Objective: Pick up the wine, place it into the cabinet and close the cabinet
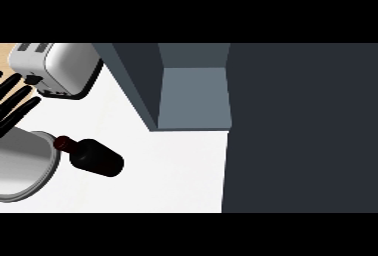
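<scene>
A dark wine bottle (94, 156) lies on the white counter (170, 175), beside a round grey object (22, 165). Left of the open cabinet (190, 97), the left robot hand (16, 100) shows straight, spread fingers before a toaster (55, 65).

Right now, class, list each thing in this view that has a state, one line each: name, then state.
Wine bottle: on the counter, not held.
Cabinet: open, nothing visible inside.
Cabinet door: swung open.
Left hand: open, fingers straight, at the view's left edge.
Toaster: standing on the counter.
Right hand: not in view.
</scene>
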### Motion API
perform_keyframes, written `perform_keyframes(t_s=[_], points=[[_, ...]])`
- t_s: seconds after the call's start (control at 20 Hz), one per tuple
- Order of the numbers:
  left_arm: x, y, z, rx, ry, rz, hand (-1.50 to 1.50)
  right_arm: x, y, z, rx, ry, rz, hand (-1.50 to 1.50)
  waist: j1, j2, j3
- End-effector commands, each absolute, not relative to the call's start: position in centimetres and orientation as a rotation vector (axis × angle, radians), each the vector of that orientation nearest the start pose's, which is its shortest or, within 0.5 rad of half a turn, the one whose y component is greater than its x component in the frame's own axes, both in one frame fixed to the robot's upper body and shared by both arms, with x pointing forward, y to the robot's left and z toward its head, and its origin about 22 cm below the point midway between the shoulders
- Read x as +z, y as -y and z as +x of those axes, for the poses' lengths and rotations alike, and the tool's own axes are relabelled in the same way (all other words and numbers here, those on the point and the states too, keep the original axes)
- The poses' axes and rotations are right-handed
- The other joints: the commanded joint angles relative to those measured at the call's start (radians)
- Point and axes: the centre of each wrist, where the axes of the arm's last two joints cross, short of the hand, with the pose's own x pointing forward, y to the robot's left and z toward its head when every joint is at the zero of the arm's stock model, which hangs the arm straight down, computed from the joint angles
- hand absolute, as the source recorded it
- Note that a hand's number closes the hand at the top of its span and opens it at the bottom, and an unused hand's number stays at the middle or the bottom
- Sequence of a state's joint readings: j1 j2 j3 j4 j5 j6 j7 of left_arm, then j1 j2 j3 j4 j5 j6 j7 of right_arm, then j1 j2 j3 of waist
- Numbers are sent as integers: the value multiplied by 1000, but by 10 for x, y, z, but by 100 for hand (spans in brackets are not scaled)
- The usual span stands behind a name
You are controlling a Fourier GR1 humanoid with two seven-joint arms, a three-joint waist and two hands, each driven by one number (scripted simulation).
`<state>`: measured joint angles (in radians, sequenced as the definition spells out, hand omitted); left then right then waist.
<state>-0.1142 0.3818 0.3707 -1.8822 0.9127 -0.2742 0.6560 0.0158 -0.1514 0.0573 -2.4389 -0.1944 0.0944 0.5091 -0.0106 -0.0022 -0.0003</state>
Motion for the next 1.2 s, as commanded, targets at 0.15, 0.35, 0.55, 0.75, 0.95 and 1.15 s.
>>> perform_keyframes(t_s=[0.15,0.35,0.55,0.75,0.95,1.15], points=[[116,-369,228,-67,1471,-481,-150,208,224,116,277,1932,237,-150,6,0,0],[95,-355,246,-63,1469,-507,-150,212,227,133,262,1944,229,-150,7,1,0],[81,-358,267,-23,1487,-432,-150,218,222,116,290,1935,256,-150,-5,1,-1],[80,-385,259,-14,1502,-410,-150,215,224,119,270,1934,250,-150,2,0,0],[47,-360,276,-37,1475,-436,-150,220,225,135,282,1953,234,-150,2,2,0],[20,-373,245,-12,1461,-425,-150,212,231,122,260,1943,213,-150,4,0,0]])
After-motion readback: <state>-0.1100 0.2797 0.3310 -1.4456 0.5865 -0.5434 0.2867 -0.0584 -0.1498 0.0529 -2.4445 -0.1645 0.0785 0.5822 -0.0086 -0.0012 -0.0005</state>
